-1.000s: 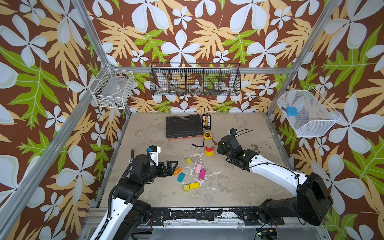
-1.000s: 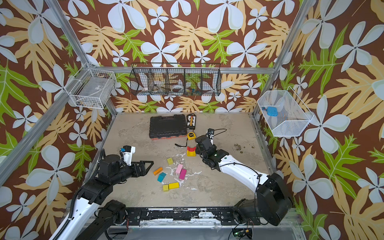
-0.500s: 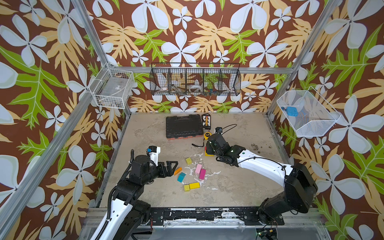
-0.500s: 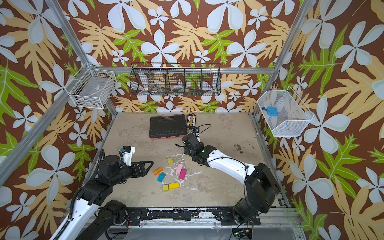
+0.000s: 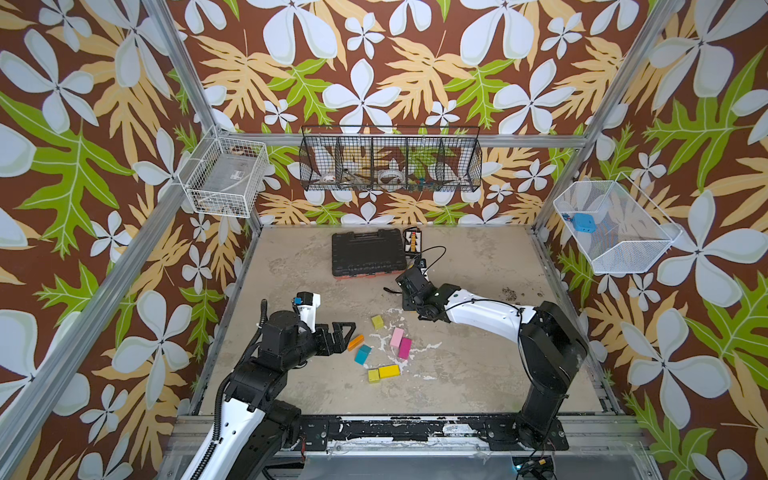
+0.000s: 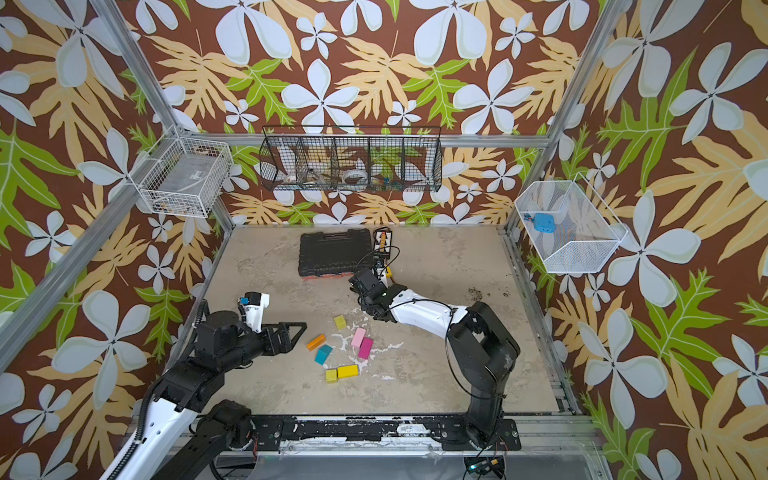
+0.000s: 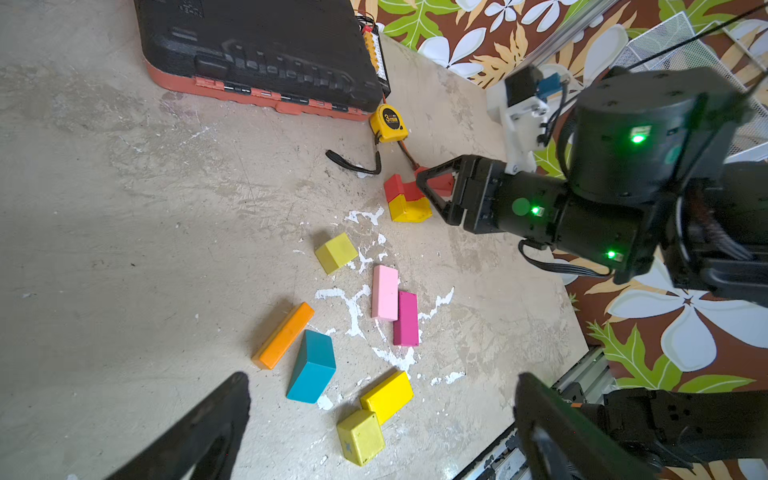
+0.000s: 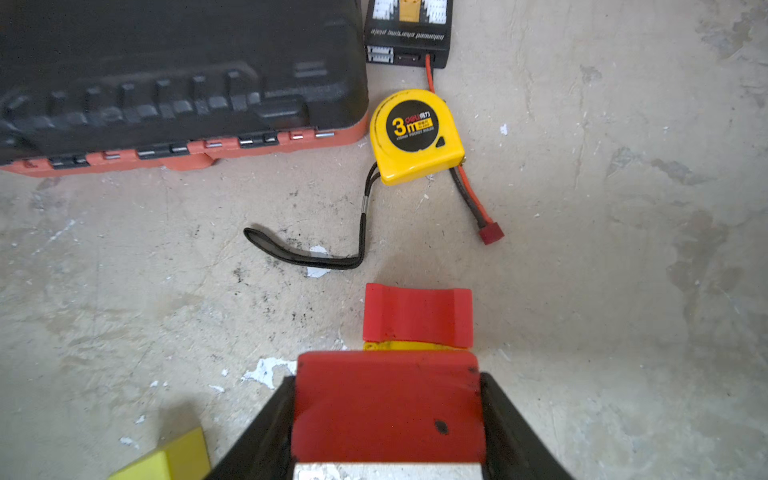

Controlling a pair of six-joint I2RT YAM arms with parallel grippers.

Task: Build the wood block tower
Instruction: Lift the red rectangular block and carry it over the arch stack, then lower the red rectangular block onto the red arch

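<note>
The left gripper [image 5: 348, 335] hovers well above the table at the left, fingers spread wide and holding nothing, tips just beside the orange bar [image 5: 355, 342]. The teal block [image 5: 363, 354] lies next to that bar, on its near side. A pale cube [image 5: 377, 321] sits alone a little farther back. To the right, the pink bar [image 5: 396, 337] and magenta bar [image 5: 404, 348] lie side by side, touching, the magenta one set nearer the front. In front of them a yellow bar [image 5: 389, 371] and a yellow cube [image 5: 373, 375] meet end to end.

Right of centre stands the tower [image 7: 405, 203], a yellow block [image 7: 409, 210] with a red arch [image 8: 417, 318] on it; in both top views the right arm hides it. The right gripper [image 8: 388, 415] clamps a red block [image 8: 386, 390] by its sides at the tower, seemingly over the arch's edge, though contact cannot be judged.

Behind lie the black case [image 5: 368, 253] and, at its right corner, a tape measure [image 8: 415, 137].
</note>
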